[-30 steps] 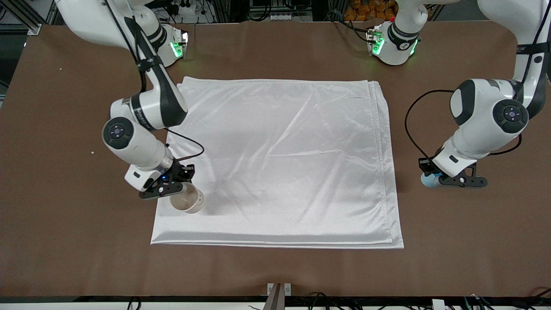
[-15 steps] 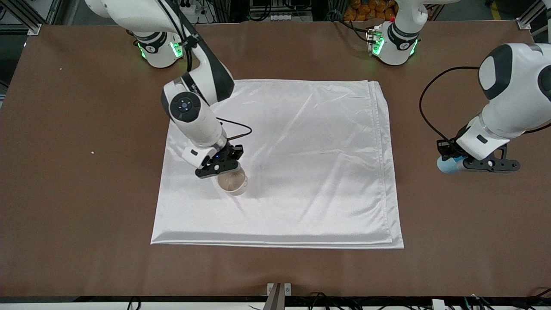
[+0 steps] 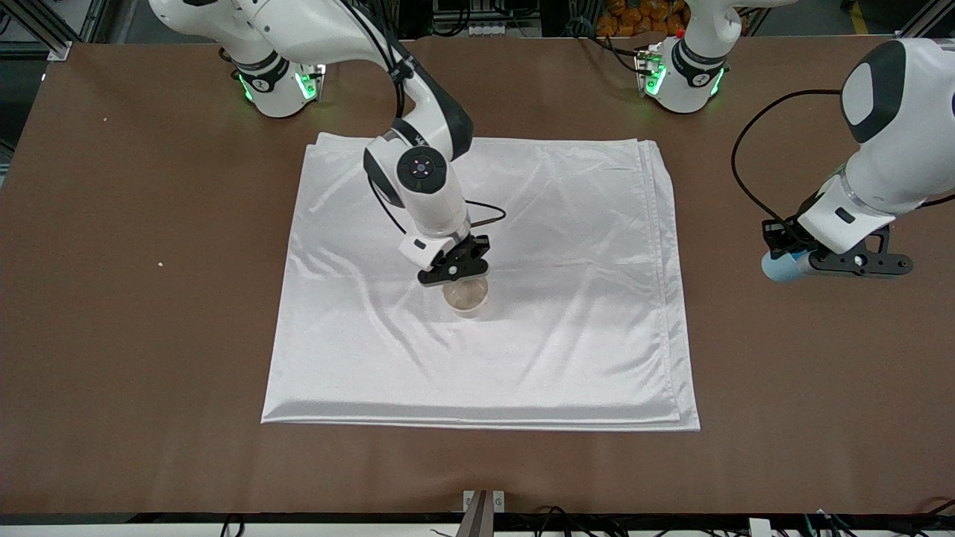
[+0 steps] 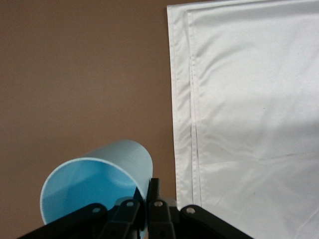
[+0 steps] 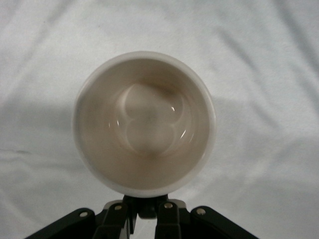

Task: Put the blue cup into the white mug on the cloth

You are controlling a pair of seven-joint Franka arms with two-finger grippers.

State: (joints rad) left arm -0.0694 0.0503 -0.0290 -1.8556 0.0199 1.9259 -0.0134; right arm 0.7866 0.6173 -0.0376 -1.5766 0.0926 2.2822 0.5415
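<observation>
The cloth [image 3: 522, 298] lies flat on the brown table [image 3: 112, 298] and has not shifted over the last second.

The right arm has carried the white mug [image 3: 466, 297] from the cloth's corner at 7 o'clock, nearest the front camera at the right arm's end, to just short of the cloth's centre. The right gripper [image 3: 453, 270] is clamped tight on the mug at its handle side; the mug stands upright, mouth up, and whether it hangs just above the cloth or touches it cannot be told. In the right wrist view the mug [image 5: 144, 124] is empty.

The left arm has raised the blue cup [image 3: 777, 266] and drawn it a little toward the robots' bases, over bare table off the cloth's 3 o'clock edge. The left gripper [image 3: 809, 261] is pinched shut on the cup's wall, and the cup [image 4: 97, 186] lies tilted on its side.

Judgement: the mug is nearly placed; the cup transfer has yet to begin.

No brand, label or writing is legible on any object.
</observation>
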